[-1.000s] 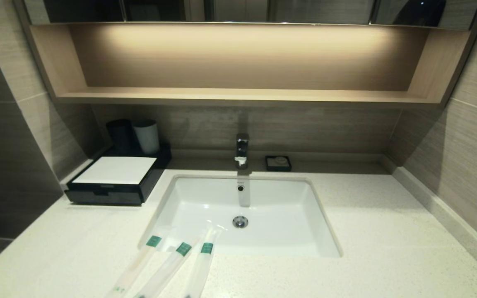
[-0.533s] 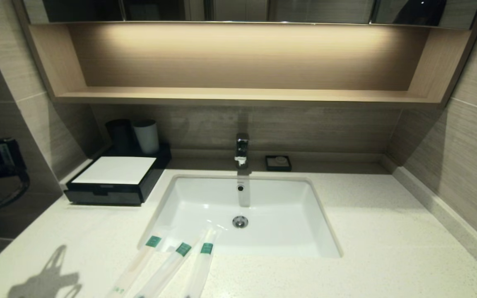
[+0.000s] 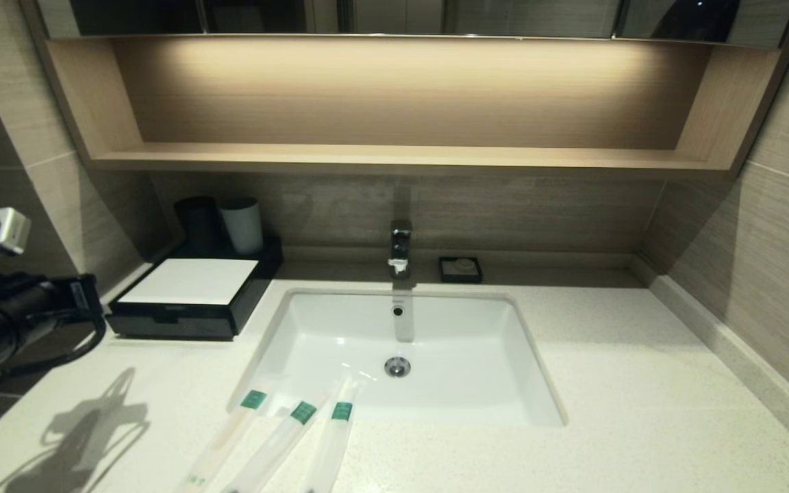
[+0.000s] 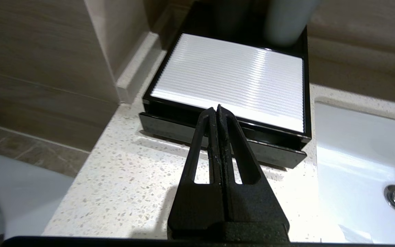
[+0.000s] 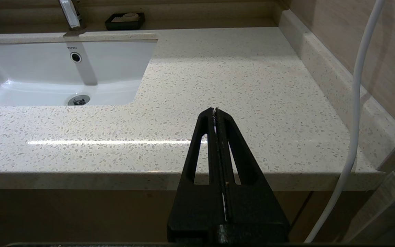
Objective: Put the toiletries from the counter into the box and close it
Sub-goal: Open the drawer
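Cream speckled stone counter bears the low black white-topped box, directly ahead of the clenched, empty left gripper.

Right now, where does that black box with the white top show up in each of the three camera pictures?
Head view: the box sits at the left back of the counter, left of the sink.
Left wrist view: the box fills the upper middle, just beyond the shut left gripper.
Right wrist view: not in it.
Shared landmark: the sink.
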